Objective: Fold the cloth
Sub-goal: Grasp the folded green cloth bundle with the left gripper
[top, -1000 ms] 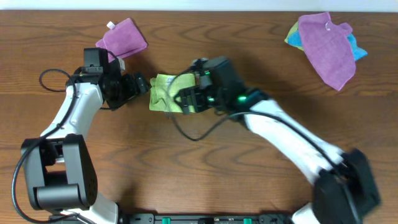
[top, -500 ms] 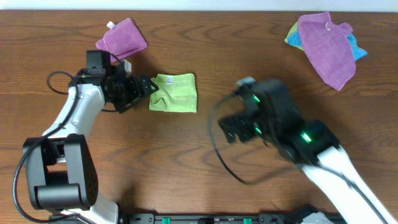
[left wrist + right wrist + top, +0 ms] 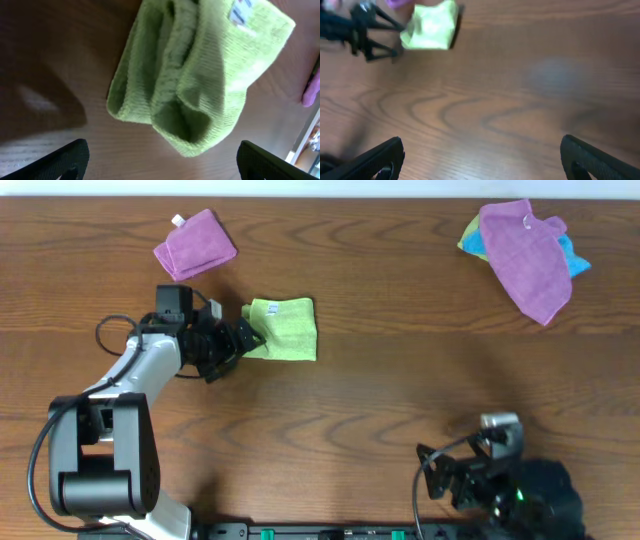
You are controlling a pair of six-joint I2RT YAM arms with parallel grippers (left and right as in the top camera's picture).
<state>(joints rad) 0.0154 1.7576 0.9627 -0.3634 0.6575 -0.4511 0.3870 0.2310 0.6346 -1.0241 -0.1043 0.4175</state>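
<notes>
1. The cloth [image 3: 283, 330] lay on the table [image 3: 400, 380] left of centre, already doubled into a compact rectangle. The left wrist view showed stacked layers [image 3: 200, 75] with a white tag [image 3: 240, 12] on top.
2. The fold looked loose: the layers bulged and gaped at the edge nearest the left claw. Judging by that, the folding seemed mostly done, with perhaps a flattening or one more fold left.
3. The left claw [image 3: 243, 338] sat at the cloth's left edge, jaws spread wide and grasping nothing.
4. The right claw [image 3: 440, 477] hung by the table's near edge, well apart from the cloth, also released and empty.
5. Bare wood lay to the right of the cloth and in front of it. A purple cloth [image 3: 195, 243] sat near its upper left, not touching. A purple and blue pile [image 3: 525, 255] lay at the far right, near the back edge.
</notes>
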